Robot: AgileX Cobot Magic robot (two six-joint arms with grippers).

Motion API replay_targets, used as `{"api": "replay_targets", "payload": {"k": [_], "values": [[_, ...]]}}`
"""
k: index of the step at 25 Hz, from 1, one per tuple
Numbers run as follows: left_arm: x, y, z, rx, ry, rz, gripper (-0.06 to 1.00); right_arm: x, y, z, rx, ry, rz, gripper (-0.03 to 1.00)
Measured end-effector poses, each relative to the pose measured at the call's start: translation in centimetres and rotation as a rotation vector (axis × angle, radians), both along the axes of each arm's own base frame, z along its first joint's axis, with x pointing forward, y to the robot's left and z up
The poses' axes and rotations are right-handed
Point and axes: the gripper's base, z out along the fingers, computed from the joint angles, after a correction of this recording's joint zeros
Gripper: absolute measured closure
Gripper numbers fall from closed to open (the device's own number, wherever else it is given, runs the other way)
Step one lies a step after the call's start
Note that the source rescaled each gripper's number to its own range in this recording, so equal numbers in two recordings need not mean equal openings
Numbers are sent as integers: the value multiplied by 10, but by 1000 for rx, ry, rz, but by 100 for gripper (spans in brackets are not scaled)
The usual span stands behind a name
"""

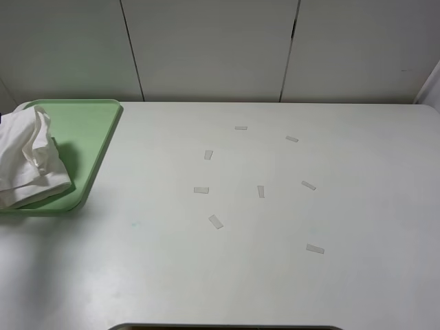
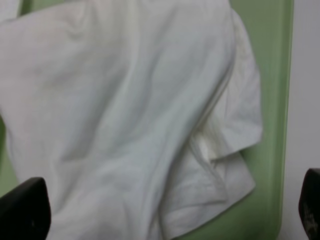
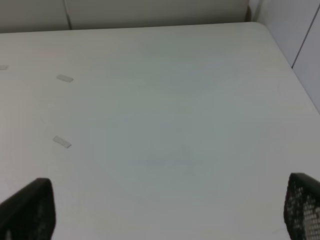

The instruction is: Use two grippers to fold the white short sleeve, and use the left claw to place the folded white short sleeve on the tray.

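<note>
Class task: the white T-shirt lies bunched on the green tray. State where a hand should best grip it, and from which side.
Probably the raised crumpled ridge of the T-shirt, from straight above: it stands proud of the tray, while the lower edges lie flat.

A white table (image 1: 275,275) fills the scene, backed at its far edge by pale wall panels. A pale green tray (image 1: 96,137) is set directly on the table at the far left. Small pale tape strips (image 1: 216,221) are scattered flat across the middle and right of the table, well apart from the tray.
</note>
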Motion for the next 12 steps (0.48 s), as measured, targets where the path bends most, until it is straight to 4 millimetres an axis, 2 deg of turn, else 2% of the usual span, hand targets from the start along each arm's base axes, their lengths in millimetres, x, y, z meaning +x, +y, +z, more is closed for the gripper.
{"api": "replay_targets", "payload": {"k": [4,7,12], "values": [[-4,-3,6,-4,-3,-4,-6,0,0,0,0,0,0,-3],[-11,-3,-7,9,28,5,-6,0,0,0,0,0,0,-3],[-10,10,-20,94,-54,121,-6,0,0,0,0,0,0,-3]]}}
